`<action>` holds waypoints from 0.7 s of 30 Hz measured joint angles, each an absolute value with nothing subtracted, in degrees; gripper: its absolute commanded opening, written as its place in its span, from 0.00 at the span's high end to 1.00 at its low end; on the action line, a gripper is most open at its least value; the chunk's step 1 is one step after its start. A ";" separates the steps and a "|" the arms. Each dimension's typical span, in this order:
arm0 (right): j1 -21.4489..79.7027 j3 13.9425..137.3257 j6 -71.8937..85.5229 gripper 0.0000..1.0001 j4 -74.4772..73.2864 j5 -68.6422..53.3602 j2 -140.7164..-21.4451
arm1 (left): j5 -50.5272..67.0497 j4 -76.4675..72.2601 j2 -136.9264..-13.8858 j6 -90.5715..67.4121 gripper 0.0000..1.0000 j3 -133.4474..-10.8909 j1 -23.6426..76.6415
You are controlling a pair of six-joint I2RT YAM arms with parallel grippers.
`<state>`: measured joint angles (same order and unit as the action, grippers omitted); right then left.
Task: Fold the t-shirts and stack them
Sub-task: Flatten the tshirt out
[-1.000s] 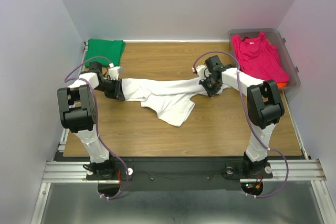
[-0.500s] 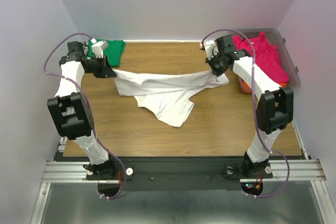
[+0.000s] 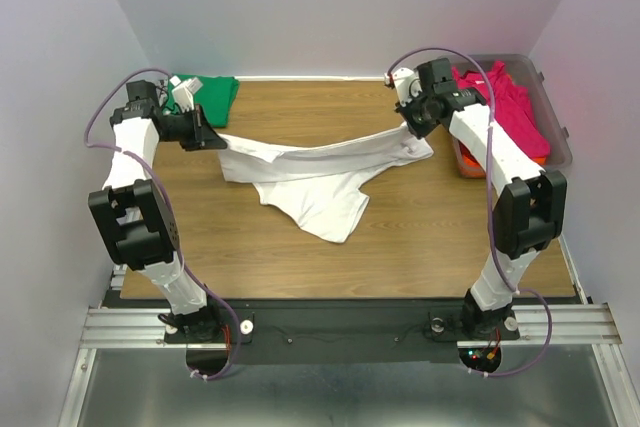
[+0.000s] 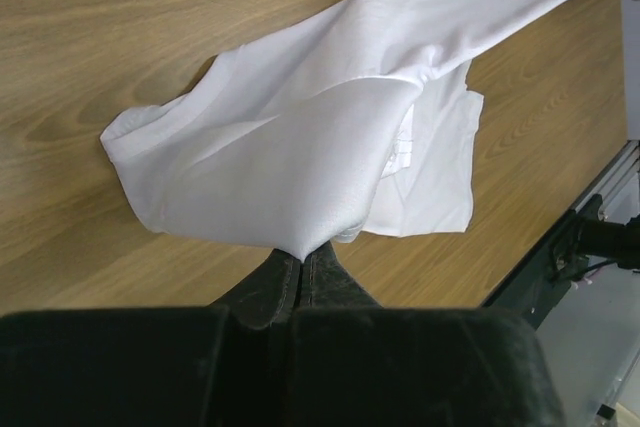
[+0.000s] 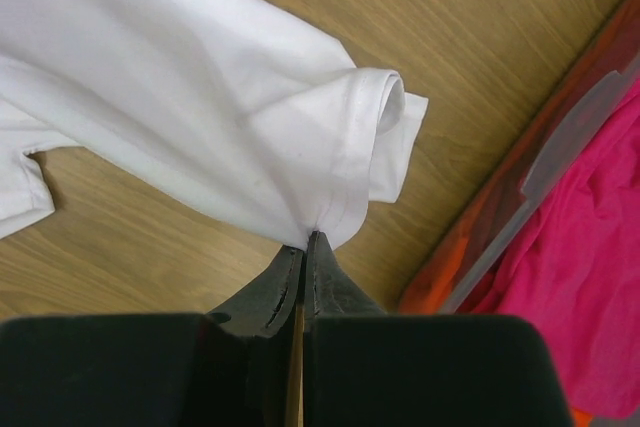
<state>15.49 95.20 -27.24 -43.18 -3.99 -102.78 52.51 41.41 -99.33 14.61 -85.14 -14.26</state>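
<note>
The white t-shirt [image 3: 315, 172] hangs stretched between both grippers above the table, its lower part drooping onto the wood. My left gripper [image 3: 213, 139] is shut on its left end [image 4: 300, 252]. My right gripper [image 3: 410, 127] is shut on its right end by a sleeve [image 5: 312, 237]. The white cloth shows in both wrist views [image 4: 300, 147] [image 5: 200, 97]. The green t-shirt [image 3: 208, 95] lies folded at the far left corner. The magenta-pink t-shirt [image 3: 500, 107] lies in the clear tub, with the orange t-shirt [image 3: 468, 162] showing under it; both also show in the right wrist view [image 5: 590, 277] [image 5: 470, 257].
The clear plastic tub [image 3: 555, 127] stands at the far right of the wooden table [image 3: 420, 237]. Pale walls close in the back and sides. The black base rail [image 3: 330, 332] runs along the near edge.
Both grippers lifted the white t-shirt's ends up and toward the back of the table, moving apart and stretching it. In the last half second they barely moved.
</note>
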 measured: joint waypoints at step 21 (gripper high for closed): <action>12.34 130.76 -27.88 0.99 -44.18 0.12 -104.95 | 55.11 32.77 -99.13 -0.36 1.00 -121.32 -14.37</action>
